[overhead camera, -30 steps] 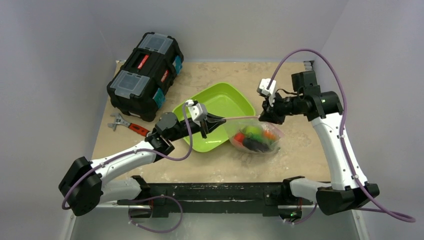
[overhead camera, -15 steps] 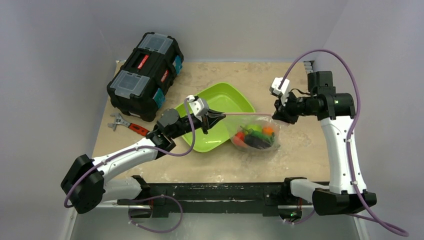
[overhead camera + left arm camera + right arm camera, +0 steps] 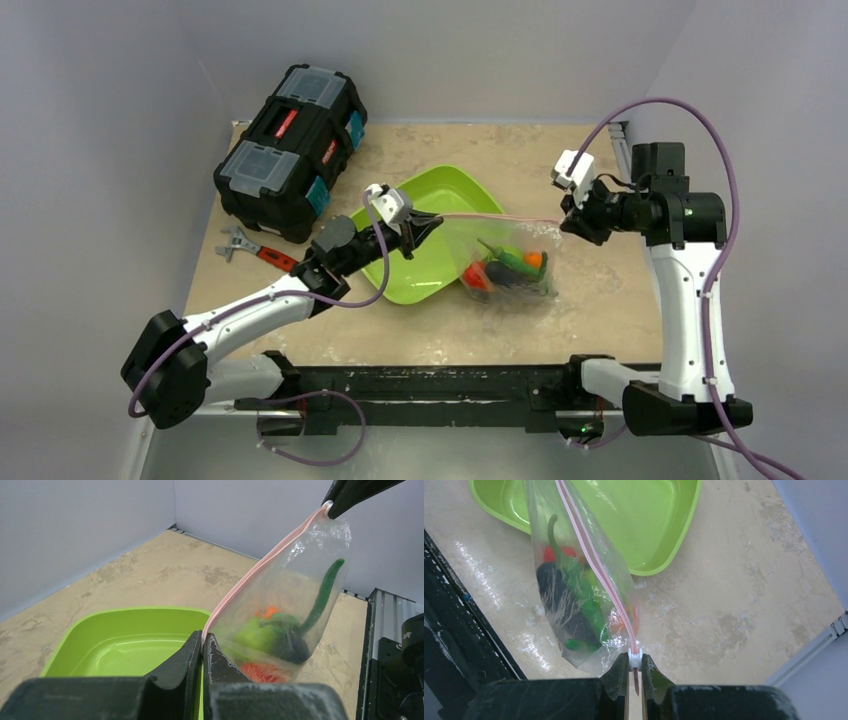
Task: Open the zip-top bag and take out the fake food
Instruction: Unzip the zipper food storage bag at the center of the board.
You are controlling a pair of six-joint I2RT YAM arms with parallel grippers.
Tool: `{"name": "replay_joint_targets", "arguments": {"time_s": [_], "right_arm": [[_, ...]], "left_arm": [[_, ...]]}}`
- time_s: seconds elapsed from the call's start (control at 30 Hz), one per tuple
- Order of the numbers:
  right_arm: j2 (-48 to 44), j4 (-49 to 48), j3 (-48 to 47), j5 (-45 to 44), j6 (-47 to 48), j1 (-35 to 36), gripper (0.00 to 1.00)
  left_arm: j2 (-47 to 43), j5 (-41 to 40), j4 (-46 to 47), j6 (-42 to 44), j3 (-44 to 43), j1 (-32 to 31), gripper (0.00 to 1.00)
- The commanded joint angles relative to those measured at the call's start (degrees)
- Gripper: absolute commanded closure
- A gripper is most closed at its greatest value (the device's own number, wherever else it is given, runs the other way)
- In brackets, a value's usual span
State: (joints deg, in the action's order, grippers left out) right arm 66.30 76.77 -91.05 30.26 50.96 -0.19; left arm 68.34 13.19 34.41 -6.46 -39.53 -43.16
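Your left pincer (image 3: 418, 228) is clenched on the left end of the zip-top bag (image 3: 505, 262), right at the pink zip strip (image 3: 490, 217). Your right pincer (image 3: 566, 215) is clenched on the small white tab (image 3: 635, 658) at the strip's other end. The strip is pulled taut between the two, and the bag hangs below it.

The bag sits at 3 o'clock of the lime-green tray (image 3: 450, 190), with its left end over the tray's rim. I can't tell whether its bottom touches the bench (image 3: 450, 140).

The fake food (image 3: 510, 268) is all inside the bag, bunched at the bottom:
- The long green pod (image 3: 325, 592) stands up along one side.
- The dark eggplant (image 3: 559, 600) lies lowest.
- The red piece (image 3: 478, 278) is at 9 o'clock of the pile.
- The orange piece (image 3: 536, 260) is at 2 o'clock.

The black toolbox (image 3: 290, 150) is at 10 o'clock on the bench. The red-handled wrench (image 3: 255, 250) is at 9 o'clock, just beside the toolbox.
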Motion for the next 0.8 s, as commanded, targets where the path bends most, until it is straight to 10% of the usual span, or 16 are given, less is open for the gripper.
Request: {"name": "replay_joint_targets", "arguments": {"time_s": [0.0,0.23,0.37,0.47,0.77], "right_arm": [[-1.61,0.72,-2.23,-5.63,-0.31,-1.32,1.00],[-2.82,2.30,-1.61,-2.78,0.56,-1.49,0.98],[-2.96,2.40,-0.07,9.63,0.57,-0.45,0.47],[-0.20,2.21,-0.82,15.77,-2.46,6.23,0.31],[7.75,-9.00,-3.42,19.42,-14.50,11.42,0.30]], "left_arm": [[-2.33,-5.27,1.96,0.15,-0.55,1.56,1.00],[-1.67,-1.54,3.34,-0.49,-0.99,1.67,1.00],[0.36,4.26,3.44,-1.70,-2.86,1.50,1.00],[1.36,6.37,3.27,-2.11,-3.93,0.80,1.00],[1.72,7.43,1.48,-1.63,-4.87,-1.08,1.00]]}}
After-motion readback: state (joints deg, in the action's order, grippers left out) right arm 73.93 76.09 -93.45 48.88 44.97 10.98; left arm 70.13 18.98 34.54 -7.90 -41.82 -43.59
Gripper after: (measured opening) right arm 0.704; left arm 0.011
